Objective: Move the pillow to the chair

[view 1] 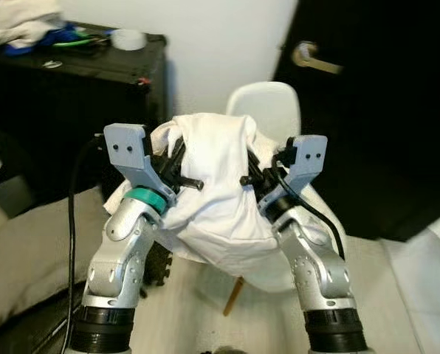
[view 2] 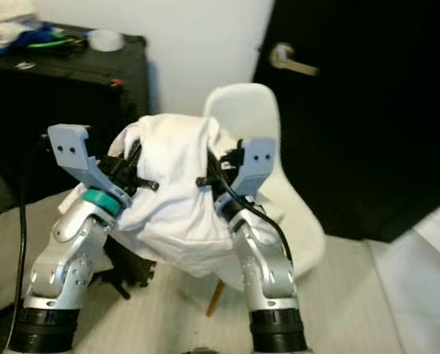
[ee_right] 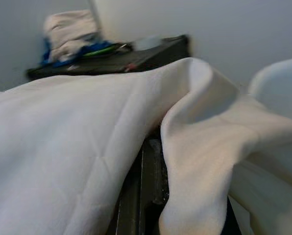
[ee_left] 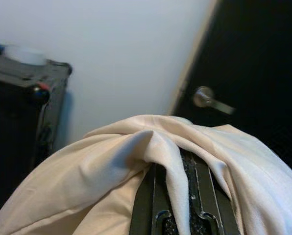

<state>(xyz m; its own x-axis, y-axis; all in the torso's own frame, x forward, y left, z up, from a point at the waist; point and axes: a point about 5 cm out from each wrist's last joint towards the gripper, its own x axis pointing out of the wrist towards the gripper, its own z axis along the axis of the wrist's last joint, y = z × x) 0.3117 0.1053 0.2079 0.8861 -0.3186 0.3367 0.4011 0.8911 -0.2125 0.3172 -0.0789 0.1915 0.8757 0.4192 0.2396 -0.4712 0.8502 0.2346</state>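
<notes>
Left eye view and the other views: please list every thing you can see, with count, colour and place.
Soft white fabric pillow: one, white, held up between both hands in front of the chair.
White moulded plastic chair: one, white with a wooden leg, behind the pillow by the wall.
Black cabinet: one, black, to the left by the wall.
Roll of white tape: one, white, on the cabinet top.
Pile of white and blue cloth: one, on the cabinet's far left.
Dark door with metal lever handle: one, to the right.
Grey cushion: one, lower left.
Left hand: one, black fingers, shut on the pillow's left side.
Right hand: one, black fingers, shut on the pillow's right side.
</notes>
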